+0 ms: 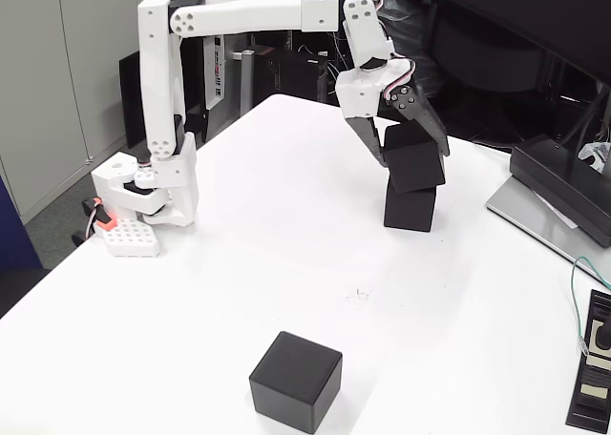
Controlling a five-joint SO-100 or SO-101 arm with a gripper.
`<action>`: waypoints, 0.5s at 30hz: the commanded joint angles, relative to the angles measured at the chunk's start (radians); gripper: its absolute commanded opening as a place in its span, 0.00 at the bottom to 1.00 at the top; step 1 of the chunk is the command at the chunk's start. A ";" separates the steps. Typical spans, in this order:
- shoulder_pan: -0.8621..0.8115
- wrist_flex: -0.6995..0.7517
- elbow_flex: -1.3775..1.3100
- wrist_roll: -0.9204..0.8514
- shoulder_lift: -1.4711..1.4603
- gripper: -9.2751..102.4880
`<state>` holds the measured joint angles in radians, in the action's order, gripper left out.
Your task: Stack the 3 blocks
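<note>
On the white table (pixel 286 225) in the fixed view, the landmark is the bottom block (pixel 410 209), a matte black cube standing right of centre toward the far side. A second block (pixel 414 157) sits on top of it, tilted and slightly skewed, its lower face touching the bottom block's top. The gripper (pixel 412 152) has its dark fingers closed on this upper block, one finger down the left face and the other along the upper right; whether the block's weight already rests fully on the one below is hard to judge from this angle.

Well in front of the bottom block and to its left, near the table's front edge, lies the third block (pixel 296 381), alone and upright, one corner turned toward the camera.

Far to the left of the bottom block stands the white arm base (pixel 158 192) at the table's left edge, with the arm (pixel 248 15) rising and reaching across to the stack.

Right of the bottom block, a grey laptop-like slab (pixel 539 216) lies at the table's right edge with a dark flat box (pixel 563 182) on it. Further forward on the right edge sits a small black device (pixel 594 373) with a thin green cable (pixel 577 297) running to it. Behind the stack hangs a dark monitor (pixel 535 25). Nothing stands between the third block and the stack.
</note>
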<state>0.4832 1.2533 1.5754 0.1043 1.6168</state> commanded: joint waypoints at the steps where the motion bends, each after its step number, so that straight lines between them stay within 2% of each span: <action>1: 0.006 -0.006 -0.015 -0.003 -0.002 0.32; 7: 0.008 -0.006 -0.014 -0.005 -0.002 0.38; 15: 0.008 -0.005 -0.012 -0.005 -0.002 0.39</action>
<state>0.4847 1.2563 1.5785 0.1043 1.6107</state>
